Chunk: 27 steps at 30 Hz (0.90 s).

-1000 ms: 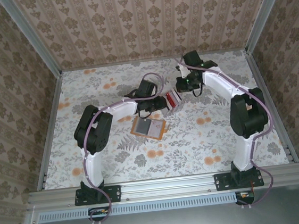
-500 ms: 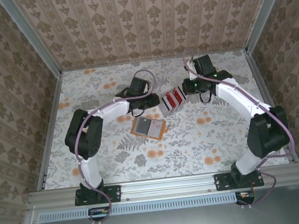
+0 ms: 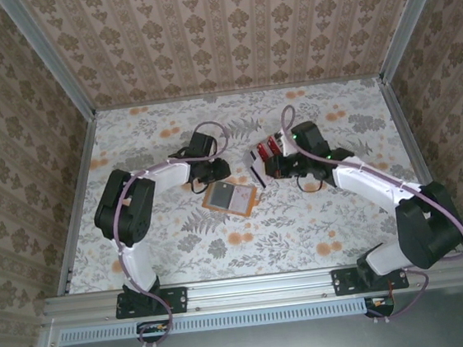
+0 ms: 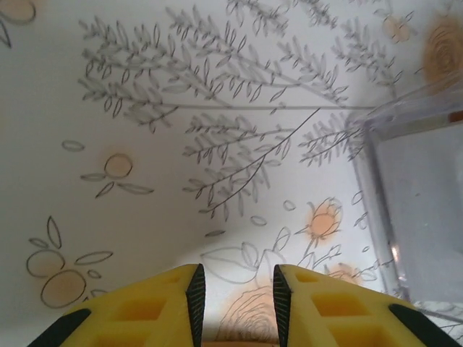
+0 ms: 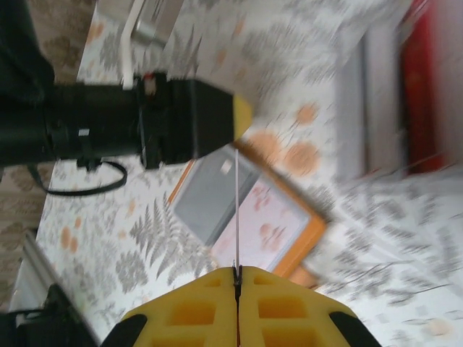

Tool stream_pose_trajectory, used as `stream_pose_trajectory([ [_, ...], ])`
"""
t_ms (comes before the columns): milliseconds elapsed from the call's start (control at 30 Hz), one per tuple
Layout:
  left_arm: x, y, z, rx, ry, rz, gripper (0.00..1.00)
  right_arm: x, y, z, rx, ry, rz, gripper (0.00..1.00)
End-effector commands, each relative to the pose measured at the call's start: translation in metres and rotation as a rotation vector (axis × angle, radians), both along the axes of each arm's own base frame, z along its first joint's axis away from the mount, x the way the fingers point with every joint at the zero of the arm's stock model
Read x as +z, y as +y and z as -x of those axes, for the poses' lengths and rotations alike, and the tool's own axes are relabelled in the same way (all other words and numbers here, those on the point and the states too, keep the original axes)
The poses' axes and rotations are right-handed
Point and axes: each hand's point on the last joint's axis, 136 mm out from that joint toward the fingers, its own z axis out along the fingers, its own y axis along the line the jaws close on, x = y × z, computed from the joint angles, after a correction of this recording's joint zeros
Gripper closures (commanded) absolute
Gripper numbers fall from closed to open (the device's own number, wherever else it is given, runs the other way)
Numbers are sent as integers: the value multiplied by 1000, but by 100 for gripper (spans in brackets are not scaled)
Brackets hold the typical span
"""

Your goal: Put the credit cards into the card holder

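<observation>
Now pinching one thin credit card [image 5: 236, 206] edge-on in the right gripper [image 5: 237, 272], fingers pressed together, by the upper right edge of the open card holder [image 3: 230, 197] at mid-frame in the top view. Left gripper [image 4: 237, 280] narrowly parted, empty, just upper left of the holder. More red cards [image 3: 273, 145] upright in a grey stand [image 5: 353, 108], further upper right.

No legible text, label or number anywhere.

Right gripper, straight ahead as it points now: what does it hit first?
Probably the open card holder, touched first by the card in the right gripper; the left gripper sits just beyond, depth unclear.
</observation>
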Motion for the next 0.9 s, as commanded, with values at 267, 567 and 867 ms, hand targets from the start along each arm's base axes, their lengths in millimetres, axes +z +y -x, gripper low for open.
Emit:
stream_pose_trajectory([
  [267,-13,42,39,19,27,-111,69,-50,52,18,19,70,-23,94],
  [567,-19,52,49,45,28,-129,69,-76,65,11,33,88,-54,94],
  [867,-22,50,46,38,31,-135,71,-91,74,7,93,125,-69,93],
])
